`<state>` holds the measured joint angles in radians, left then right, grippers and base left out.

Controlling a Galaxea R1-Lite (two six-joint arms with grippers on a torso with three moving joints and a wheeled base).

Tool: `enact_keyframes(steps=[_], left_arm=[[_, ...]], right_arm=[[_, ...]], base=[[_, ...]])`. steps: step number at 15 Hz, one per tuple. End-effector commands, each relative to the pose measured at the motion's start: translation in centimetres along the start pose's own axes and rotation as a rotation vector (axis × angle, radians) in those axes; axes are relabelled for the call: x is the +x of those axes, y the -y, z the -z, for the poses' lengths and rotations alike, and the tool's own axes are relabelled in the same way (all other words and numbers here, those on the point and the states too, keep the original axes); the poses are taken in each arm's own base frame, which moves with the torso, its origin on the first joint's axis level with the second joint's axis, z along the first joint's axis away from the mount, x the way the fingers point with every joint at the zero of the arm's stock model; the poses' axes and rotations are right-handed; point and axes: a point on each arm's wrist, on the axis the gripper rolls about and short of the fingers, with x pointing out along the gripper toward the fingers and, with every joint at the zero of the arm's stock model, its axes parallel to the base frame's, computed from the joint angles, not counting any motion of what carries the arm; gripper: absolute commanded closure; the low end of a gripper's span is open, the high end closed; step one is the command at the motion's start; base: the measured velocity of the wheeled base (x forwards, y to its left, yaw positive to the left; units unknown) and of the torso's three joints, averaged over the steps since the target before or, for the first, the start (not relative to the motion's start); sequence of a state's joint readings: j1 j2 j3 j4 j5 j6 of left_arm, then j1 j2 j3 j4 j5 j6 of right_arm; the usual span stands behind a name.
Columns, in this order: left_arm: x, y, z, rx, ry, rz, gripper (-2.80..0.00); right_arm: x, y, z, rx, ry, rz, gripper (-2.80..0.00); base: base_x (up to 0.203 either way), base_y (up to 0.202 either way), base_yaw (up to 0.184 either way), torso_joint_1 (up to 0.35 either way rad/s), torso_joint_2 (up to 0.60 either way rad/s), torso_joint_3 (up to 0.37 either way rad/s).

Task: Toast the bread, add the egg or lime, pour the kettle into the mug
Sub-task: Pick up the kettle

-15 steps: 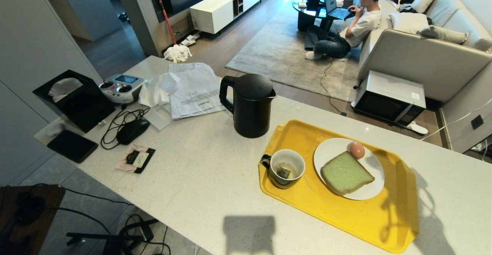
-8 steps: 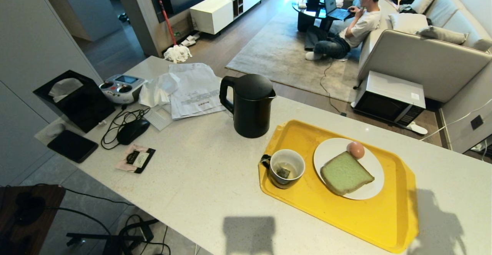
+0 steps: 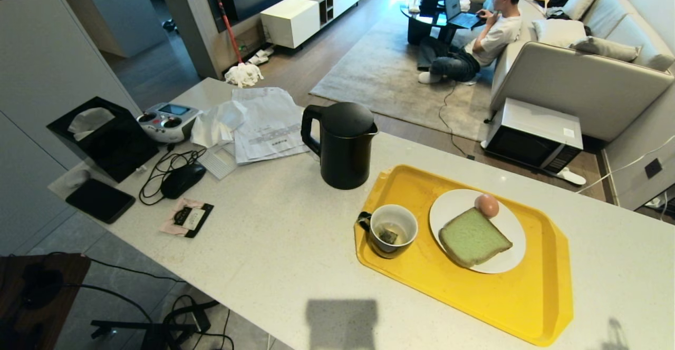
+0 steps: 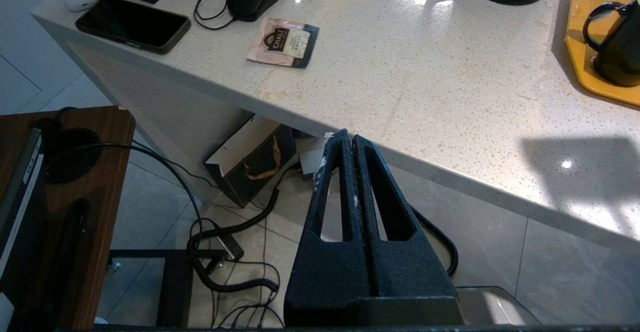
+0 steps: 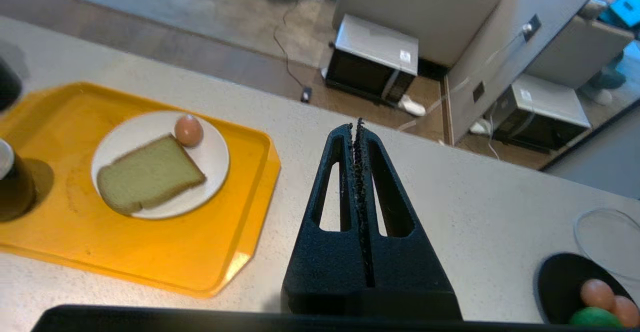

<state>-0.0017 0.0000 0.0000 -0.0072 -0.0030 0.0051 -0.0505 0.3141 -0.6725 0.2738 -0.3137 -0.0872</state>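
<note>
Head view: neither arm shows; the pale speckled desk [image 3: 274,244] carries everything.
Tray: a yellow tray [image 3: 506,297] lies on the desk's right part.
Plate: a white plate [image 3: 453,202] sits on the tray.
Bread: the bread [image 3: 472,242] lies flat on the plate, green face up.
Egg: the egg [image 3: 487,205] rests on the plate's far side, touching the bread's edge.
Mug: the mug [image 3: 390,230] stands on the tray just left of the plate, a tea bag inside, handle to the left.
Kettle: the kettle [image 3: 341,144] stands upright on the desk just beyond the tray's far left corner, lid on.
Lime: the lime [image 5: 594,318] lies with two more eggs in a black bowl [image 5: 557,277] on the desk, well apart from the tray.
Left gripper: the left gripper [image 4: 348,139] has its fingers pressed together, empty, hanging below the desk's near edge over the floor.
Right gripper: the right gripper [image 5: 356,128] is closed and empty, above bare desk between the tray and the black bowl.
Background: a person sits on the rug by a sofa.
</note>
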Motion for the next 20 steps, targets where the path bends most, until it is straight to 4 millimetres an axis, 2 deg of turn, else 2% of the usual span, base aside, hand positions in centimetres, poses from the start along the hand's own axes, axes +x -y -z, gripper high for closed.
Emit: enact_keyframes(steps=[1, 3, 6, 9, 11, 15, 16, 20], left_arm=[[0.0, 0.0, 0.0, -0.001, 0.000, 0.000, 0.00], [0.0, 0.0, 0.0, 0.001, 0.000, 0.000, 0.00], [0.0, 0.0, 0.0, -0.001, 0.000, 0.000, 0.00], [0.0, 0.0, 0.0, 0.000, 0.000, 0.000, 0.00], [0.0, 0.0, 0.0, -0.001, 0.000, 0.000, 0.00], [0.0, 0.0, 0.0, -0.001, 0.000, 0.000, 0.00], [0.0, 0.0, 0.0, 0.001, 0.000, 0.000, 0.00], [0.0, 0.0, 0.0, -0.001, 0.000, 0.000, 0.00]], right_arm=[[-1.8, 0.7, 0.8, 0.030, 0.088, -0.019, 0.00], [-2.9, 1.1, 2.4, 0.004, 0.140, -0.070, 0.00], [-3.6, 0.9, 5.8, -0.017, 0.158, -0.117, 0.00], [-3.3, 0.8, 5.9, 0.037, 0.198, -0.135, 0.00], [-2.2, 0.2, 6.9, 0.035, 0.251, -0.130, 0.00], [0.6, -1.3, 12.0, -0.034, 0.260, -0.144, 0.00], [0.7, -1.5, 12.5, -0.042, 0.263, -0.180, 0.00], [0.9, -2.1, 14.9, -0.058, 0.046, -0.336, 0.00]], base=[[0.000, 0.000, 0.000, 0.000, 0.00, 0.000], [0.000, 0.000, 0.000, 0.000, 0.00, 0.000], [0.000, 0.000, 0.000, 0.000, 0.00, 0.000], [0.000, 0.000, 0.000, 0.000, 0.00, 0.000], [0.000, 0.000, 0.000, 0.000, 0.00, 0.000], [0.000, 0.000, 0.000, 0.000, 0.00, 0.000], [0.000, 0.000, 0.000, 0.000, 0.00, 0.000], [0.000, 0.000, 0.000, 0.000, 0.00, 0.000]])
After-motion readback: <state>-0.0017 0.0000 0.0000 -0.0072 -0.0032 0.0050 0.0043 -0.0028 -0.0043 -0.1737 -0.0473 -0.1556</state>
